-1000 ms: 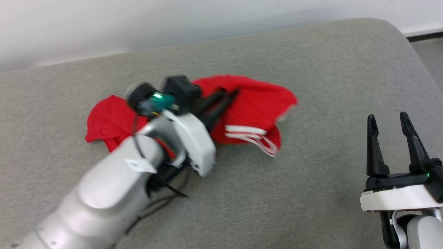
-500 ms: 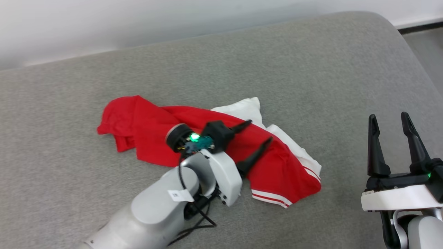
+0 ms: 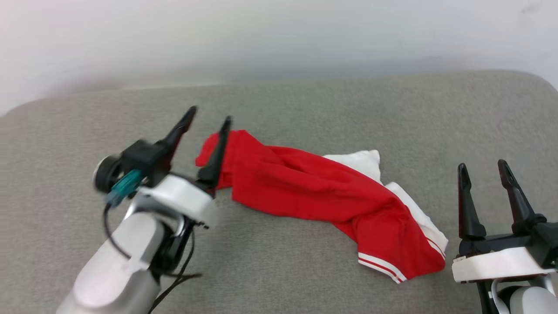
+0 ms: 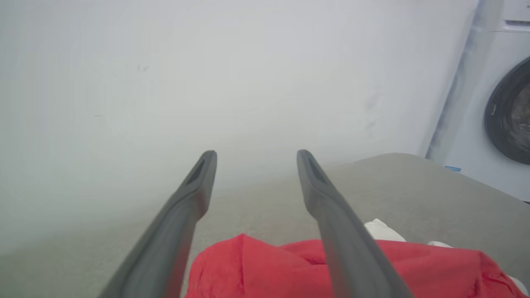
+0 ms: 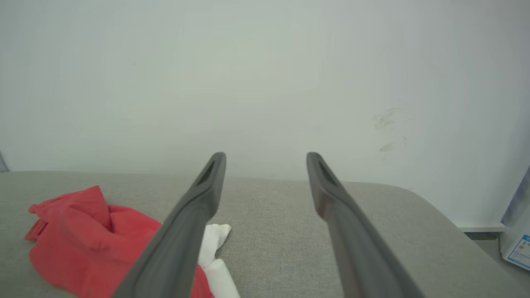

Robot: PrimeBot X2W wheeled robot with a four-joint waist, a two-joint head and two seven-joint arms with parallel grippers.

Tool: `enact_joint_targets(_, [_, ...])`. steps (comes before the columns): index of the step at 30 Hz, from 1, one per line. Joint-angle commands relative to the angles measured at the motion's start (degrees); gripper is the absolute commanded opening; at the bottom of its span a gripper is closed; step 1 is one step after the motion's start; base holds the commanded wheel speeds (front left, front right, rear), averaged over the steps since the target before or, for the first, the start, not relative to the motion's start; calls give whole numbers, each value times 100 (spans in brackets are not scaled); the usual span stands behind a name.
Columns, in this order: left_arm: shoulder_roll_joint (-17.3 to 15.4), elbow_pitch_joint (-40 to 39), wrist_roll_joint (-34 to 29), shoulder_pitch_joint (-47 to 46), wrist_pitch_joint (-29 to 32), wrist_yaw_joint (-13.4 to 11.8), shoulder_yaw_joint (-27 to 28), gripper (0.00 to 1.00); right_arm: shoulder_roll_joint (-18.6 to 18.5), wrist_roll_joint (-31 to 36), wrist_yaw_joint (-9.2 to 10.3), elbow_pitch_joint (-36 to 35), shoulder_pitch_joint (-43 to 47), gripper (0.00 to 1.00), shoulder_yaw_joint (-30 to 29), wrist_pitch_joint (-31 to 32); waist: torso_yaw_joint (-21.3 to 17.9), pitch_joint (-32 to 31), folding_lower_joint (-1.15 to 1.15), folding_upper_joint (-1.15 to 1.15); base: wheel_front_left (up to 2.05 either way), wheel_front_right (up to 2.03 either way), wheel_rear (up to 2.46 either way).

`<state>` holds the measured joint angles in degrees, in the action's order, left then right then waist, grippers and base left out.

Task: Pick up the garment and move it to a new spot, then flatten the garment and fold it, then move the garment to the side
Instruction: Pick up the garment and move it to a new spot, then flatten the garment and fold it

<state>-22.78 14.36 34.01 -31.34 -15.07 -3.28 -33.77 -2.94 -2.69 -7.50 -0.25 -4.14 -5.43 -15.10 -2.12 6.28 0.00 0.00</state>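
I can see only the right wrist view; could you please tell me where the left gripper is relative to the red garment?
Observer: The left gripper hovers at the left end of the garment, jaws open with nothing between them.
Operator: Thank you. Where does the garment's near end finish?
Observer: At a red-and-white striped hem, lying just left of the right gripper.
Operator: And what stands further off to my right?
Observer: A white washing machine with a dark round door, seen from the left wrist view.
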Motion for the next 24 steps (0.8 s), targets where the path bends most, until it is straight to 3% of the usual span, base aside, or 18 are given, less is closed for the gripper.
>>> enact_joint_targets(1, [-2, -292, -134, 380, -11, -66, 263, 100, 10, 35, 2, 10, 80, 100, -1, -11, 201, -200, 0, 0, 0, 0, 0])
enact_joint_targets(5, [19, -828, -433, 1308, -12, -122, 785, 100, 10, 18, 2, 29, 160, 100, 51, -10, 293, -314, 0, 0, 0, 0, 0])
enact_joint_targets(13, [472, -1419, -910, 2508, -13, -23, 1453, 100, 10, -34, 2, 52, 299, 100, 107, -10, 338, -407, 0, 0, 0, 0, 0])
enact_joint_targets(24, [1123, -1557, -1685, 2955, -14, 524, 2113, 100, 9, -190, 2, 237, 324, 100, 190, -10, 328, -399, 0, 0, 0, 0, 0])
